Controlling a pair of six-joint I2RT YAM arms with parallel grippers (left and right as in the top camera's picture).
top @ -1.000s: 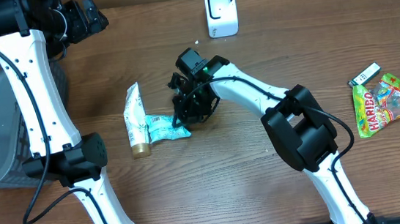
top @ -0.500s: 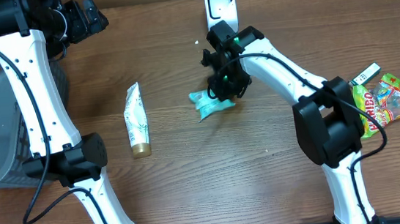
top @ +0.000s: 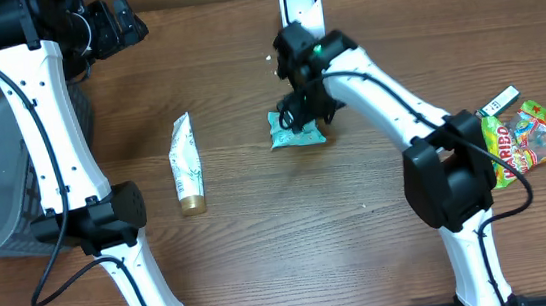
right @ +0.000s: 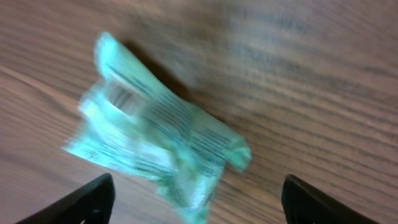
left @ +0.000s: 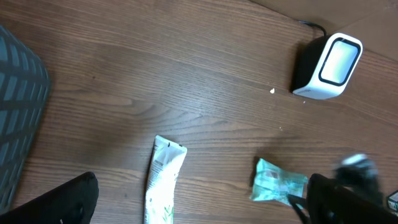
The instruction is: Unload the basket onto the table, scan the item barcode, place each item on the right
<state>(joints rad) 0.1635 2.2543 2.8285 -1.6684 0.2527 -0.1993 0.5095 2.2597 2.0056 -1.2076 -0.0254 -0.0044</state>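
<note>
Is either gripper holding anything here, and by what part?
Nothing is held. The right gripper stands open over the green packet; left gripper open too.

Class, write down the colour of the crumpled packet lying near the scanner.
Mint-green packet with white patches and dark print; clearest in right wrist view.

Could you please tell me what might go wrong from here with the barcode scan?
1. The crumpled teal packet lies loose on the table, print facing up rather than toward the scanner, so it may not read.
2. The open right gripper hovers close above it and could nudge it on regrasping.
</note>
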